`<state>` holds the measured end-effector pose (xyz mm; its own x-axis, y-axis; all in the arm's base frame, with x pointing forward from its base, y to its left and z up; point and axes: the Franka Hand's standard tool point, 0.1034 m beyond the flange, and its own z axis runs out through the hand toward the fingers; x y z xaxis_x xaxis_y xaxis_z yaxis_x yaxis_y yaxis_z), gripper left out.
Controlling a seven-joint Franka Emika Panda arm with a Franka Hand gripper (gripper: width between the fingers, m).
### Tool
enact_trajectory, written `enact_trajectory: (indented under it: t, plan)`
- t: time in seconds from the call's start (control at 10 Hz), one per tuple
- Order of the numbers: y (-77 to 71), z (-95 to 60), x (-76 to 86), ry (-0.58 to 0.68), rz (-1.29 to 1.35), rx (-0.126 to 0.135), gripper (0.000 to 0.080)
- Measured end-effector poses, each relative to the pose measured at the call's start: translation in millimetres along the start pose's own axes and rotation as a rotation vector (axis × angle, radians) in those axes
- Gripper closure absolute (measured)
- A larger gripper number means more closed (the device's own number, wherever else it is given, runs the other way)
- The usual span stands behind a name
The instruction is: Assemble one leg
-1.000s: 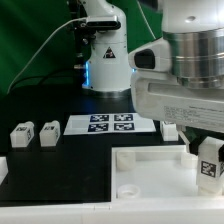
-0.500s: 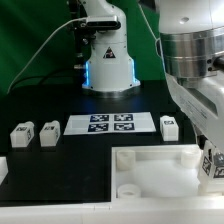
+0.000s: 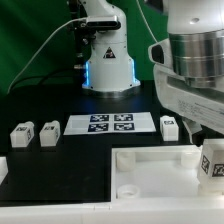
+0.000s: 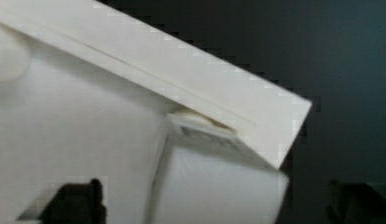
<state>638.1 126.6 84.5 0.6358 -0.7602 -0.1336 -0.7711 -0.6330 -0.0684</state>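
White arm (image 3: 192, 60), grey ribbed band

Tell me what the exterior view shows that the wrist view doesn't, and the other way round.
Only the exterior view shows the robot base, the marker board, a first leg and second leg toward that view's left, and a third leg beside the board. Only the wrist view shows a small lump by the rim corner. Both show the large white part with its raised rim, and probably the tagged leg under the arm. It is not gripped.
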Motion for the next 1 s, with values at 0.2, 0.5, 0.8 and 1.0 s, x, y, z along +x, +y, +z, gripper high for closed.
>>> enact_trajectory:
  t: [0.2, 0.5, 0.8, 1.0]
  plan:
    - [-0.1, 1.0, -1.4, 0.002, -0.199, -0.006, 0.0152]
    - [6.2, 1.3, 7.5, 0.003, -0.676, -0.03, 0.015]
    - [8.7, 2.0, 14.0, 0.014, -0.807, -0.032, 0.026]
    - [7.9, 2.0, 13.0, 0.012, -0.714, -0.025, 0.0397]
